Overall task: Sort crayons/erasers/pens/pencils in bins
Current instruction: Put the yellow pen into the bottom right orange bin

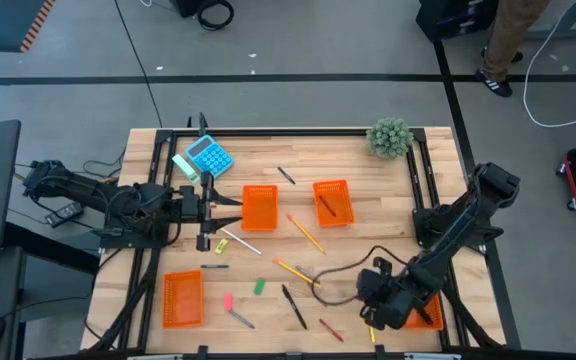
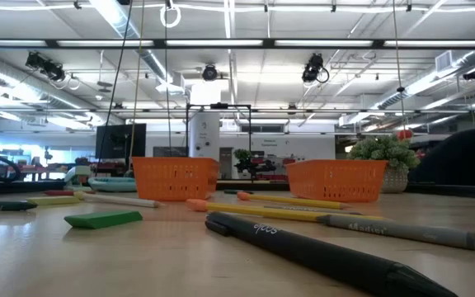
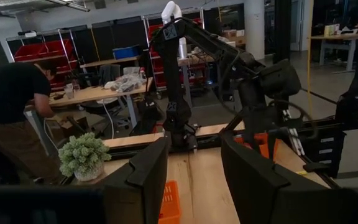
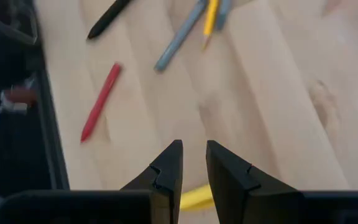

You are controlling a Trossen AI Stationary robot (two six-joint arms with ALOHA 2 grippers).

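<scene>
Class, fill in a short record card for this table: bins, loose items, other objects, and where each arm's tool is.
bins: four orange bins; one near the middle, one to its right, one at front left, one partly under the right arm
loose items: green eraser, pink eraser, red crayon, black pen
other objects: blue calculator, small plant
left tool: open, beside the middle bin
right tool: empty, narrow gap, low above the table, over a yellow item
</scene>
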